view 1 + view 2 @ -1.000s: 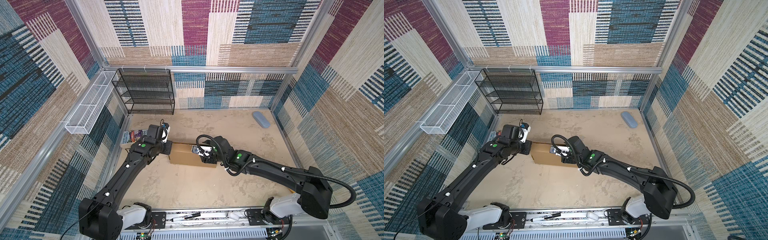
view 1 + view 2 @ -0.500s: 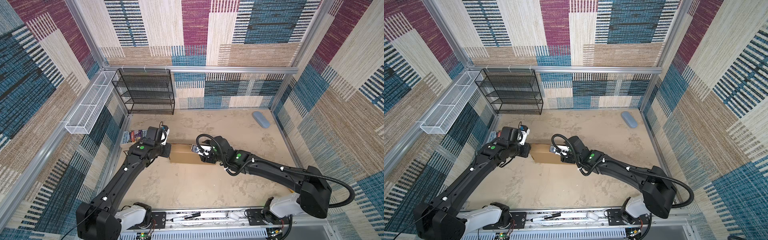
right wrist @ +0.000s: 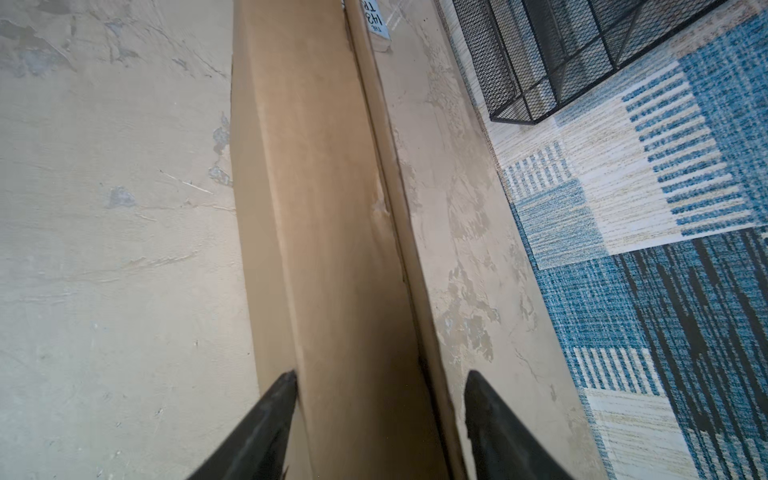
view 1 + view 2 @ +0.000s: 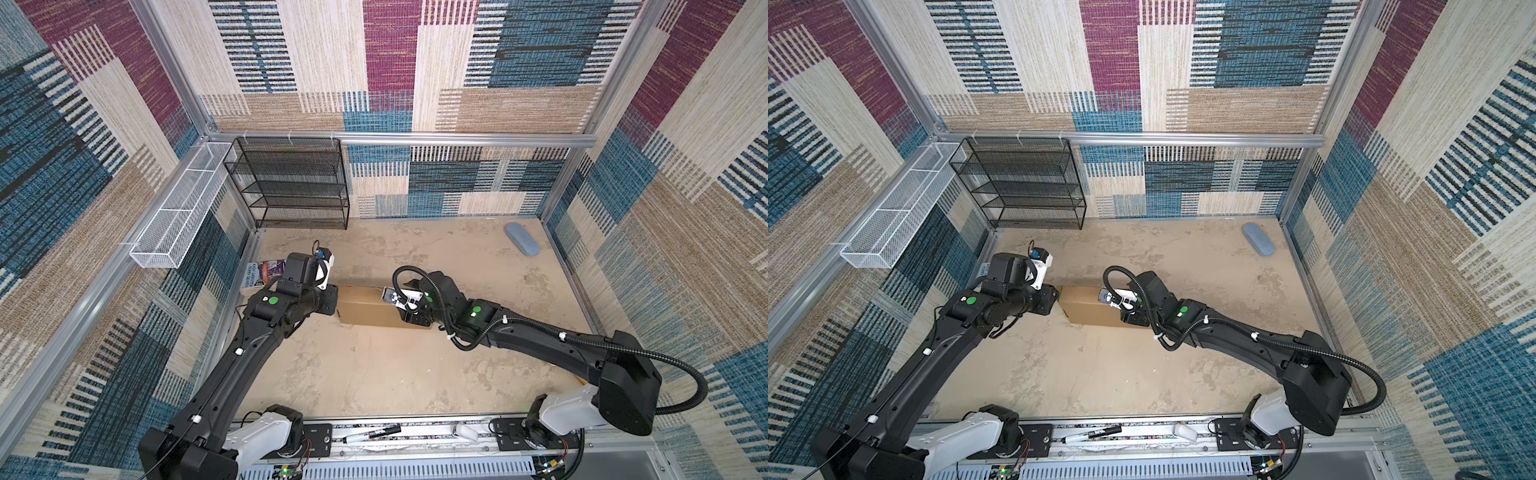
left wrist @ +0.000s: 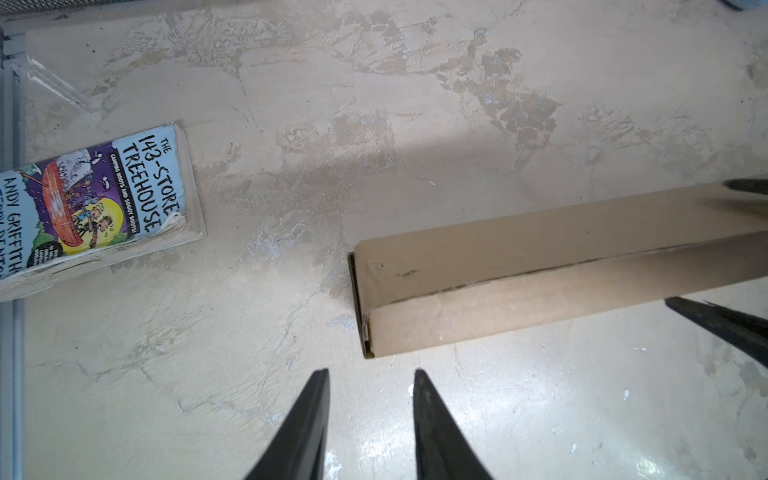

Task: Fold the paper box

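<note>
The left end effector (image 5: 370, 374) is partly open and holds nothing. Its two fingers hang over bare bench (image 4: 374, 374), just short of the left end of the paper box (image 4: 365, 309) and not touching it. The box is folded shut, long and narrow, and lies about mid-bench, nearer the left edge, between the two arms.

The right end effector (image 3: 380, 378) stands wide astride the box's right part. One finger is against the box's side and the other is just off the lid's edge, so it is not clamped on the box.

A colourful-covered book (image 5: 95, 199) lies flat by the left edge, well apart from the box. A black mesh rack (image 4: 291, 183) fills the far left corner, and a blue-grey oblong case (image 4: 522, 244) lies in the far right corner.

In both top views the wrists cover the fingers of both arms, and the right arm hides the box's right end. The left wrist view cuts off part of the book.
</note>
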You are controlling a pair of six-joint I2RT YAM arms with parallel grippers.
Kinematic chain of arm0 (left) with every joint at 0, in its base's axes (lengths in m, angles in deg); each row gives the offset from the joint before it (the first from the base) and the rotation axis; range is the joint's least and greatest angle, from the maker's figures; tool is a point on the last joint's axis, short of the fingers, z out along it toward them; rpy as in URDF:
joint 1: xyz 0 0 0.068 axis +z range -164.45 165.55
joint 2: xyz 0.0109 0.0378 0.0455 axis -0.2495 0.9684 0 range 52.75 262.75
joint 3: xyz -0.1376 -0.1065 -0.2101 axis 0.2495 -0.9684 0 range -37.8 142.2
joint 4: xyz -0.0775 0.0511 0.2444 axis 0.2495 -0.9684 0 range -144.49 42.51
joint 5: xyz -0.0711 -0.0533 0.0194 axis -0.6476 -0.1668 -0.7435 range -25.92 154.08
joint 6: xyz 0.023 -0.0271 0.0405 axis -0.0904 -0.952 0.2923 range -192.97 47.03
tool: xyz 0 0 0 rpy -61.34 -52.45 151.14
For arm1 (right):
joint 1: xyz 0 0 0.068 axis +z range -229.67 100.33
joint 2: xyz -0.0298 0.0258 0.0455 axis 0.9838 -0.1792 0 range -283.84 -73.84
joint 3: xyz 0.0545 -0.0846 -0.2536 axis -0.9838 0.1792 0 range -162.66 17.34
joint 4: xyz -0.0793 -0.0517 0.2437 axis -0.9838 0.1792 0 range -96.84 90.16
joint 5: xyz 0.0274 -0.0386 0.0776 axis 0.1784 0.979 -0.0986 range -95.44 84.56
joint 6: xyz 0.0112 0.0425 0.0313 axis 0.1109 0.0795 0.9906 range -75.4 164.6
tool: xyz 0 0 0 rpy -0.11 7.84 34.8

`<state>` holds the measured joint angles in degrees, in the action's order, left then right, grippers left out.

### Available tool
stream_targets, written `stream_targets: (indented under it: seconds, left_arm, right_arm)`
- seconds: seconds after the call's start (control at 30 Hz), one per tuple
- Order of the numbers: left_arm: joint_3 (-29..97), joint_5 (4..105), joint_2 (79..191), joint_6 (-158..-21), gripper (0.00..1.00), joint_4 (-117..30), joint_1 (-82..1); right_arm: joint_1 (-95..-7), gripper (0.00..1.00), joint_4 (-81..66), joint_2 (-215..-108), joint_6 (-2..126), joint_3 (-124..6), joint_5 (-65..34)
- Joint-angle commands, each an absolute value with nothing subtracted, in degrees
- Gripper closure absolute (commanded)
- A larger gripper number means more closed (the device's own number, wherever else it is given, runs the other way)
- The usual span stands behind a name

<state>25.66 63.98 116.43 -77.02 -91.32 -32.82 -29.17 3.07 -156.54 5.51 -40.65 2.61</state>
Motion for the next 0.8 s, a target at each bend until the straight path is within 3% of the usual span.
stream_targets:
  seconds: [0.0, 0.2, 0.37, 0.57, 0.77]
  left_arm:
    - [27.42, 66.59, 115.64, -77.15, 0.59, -94.67, -32.72]
    - [30.26, 65.86, 115.22, -78.49, 0.46, -96.56, -31.53]
    - [31.19, 56.03, 116.58, -83.16, 0.38, -93.45, -27.97]
    - [28.53, 40.76, 119.5, -92.35, 0.36, -84.46, -21.6]
    - [25.04, 35.74, 123.86, -97.14, 0.36, -78.89, -20.16]
  right_arm:
    - [-29.22, 0.36, 2.65, -156.15, 6.27, -40.76, 2.82]
    - [-29.23, 0.37, 2.87, -155.51, 6.37, -40.6, 2.9]
    - [-29.23, 0.38, 2.83, -154.92, 6.7, -40.05, 2.92]
    - [-29.22, 0.39, 2.65, -154.73, 6.63, -39.57, 2.89]
    - [-29.22, 0.4, 2.22, -155.18, 6.68, -39.5, 2.6]
